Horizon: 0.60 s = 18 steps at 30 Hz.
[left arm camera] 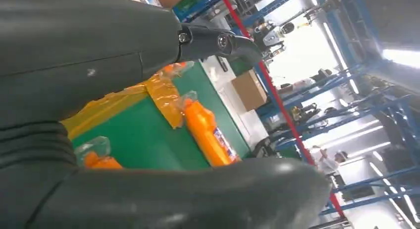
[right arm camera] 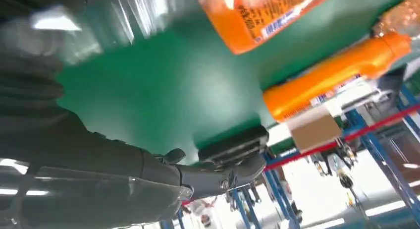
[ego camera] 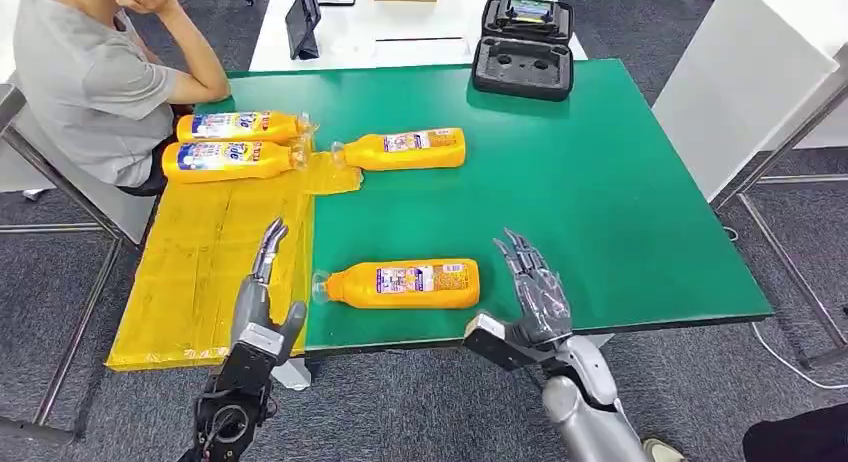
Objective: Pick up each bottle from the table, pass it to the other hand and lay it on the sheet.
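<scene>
On the sheet [ego camera: 200, 252], two bottles [ego camera: 235, 144].

Orange bottles, printed labels, no word legible.
Two bottles on yellow sheet [ego camera: 215, 242]: upper bottle [ego camera: 238, 126] and lower bottle [ego camera: 232, 161] carry blue-and-white labels, lettering too small. Far table bottle [ego camera: 405, 149] and near table bottle [ego camera: 402, 284]: white labels, fine print blurred.
</scene>
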Available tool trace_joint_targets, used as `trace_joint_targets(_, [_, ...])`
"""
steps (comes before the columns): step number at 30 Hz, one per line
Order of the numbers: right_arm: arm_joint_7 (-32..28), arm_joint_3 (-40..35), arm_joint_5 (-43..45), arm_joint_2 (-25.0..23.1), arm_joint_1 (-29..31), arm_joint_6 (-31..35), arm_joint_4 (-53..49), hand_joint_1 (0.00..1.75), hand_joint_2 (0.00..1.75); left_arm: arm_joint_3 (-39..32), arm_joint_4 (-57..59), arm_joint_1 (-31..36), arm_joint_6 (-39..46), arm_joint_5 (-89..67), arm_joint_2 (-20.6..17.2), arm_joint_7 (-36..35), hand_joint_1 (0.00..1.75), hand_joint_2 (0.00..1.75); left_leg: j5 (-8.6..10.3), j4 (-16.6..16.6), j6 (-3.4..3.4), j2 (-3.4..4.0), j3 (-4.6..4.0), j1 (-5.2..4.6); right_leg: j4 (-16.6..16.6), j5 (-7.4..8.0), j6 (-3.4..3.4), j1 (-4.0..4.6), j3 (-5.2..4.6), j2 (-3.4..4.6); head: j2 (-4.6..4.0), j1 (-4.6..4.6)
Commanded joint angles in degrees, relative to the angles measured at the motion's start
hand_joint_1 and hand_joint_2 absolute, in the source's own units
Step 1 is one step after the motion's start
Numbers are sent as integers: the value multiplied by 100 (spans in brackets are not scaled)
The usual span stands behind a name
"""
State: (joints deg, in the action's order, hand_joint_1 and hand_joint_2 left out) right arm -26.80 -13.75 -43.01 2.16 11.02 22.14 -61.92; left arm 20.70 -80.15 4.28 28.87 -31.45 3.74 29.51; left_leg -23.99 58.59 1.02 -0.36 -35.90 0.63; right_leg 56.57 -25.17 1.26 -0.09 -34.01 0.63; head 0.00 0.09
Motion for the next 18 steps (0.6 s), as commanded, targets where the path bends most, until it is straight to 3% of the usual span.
trace_joint_targets(1, [-21, 164, 14, -61, 395, -65, 765, 0, 175, 143, 381, 252, -22, 19, 36, -1, 0, 0, -5, -9, -2, 1, 26, -2, -8, -6, -1, -1, 25, -5, 0, -2])
trace_joint_targets(18, [-236, -152, -196, -75, 520, -357, 984, 0, 175, 254, 444, 333, -60, 122, 117, 55, 0, 0, -6, -8, -2, 4, 28, -2, -7, -6, 0, -1, 26, -4, 0, -2])
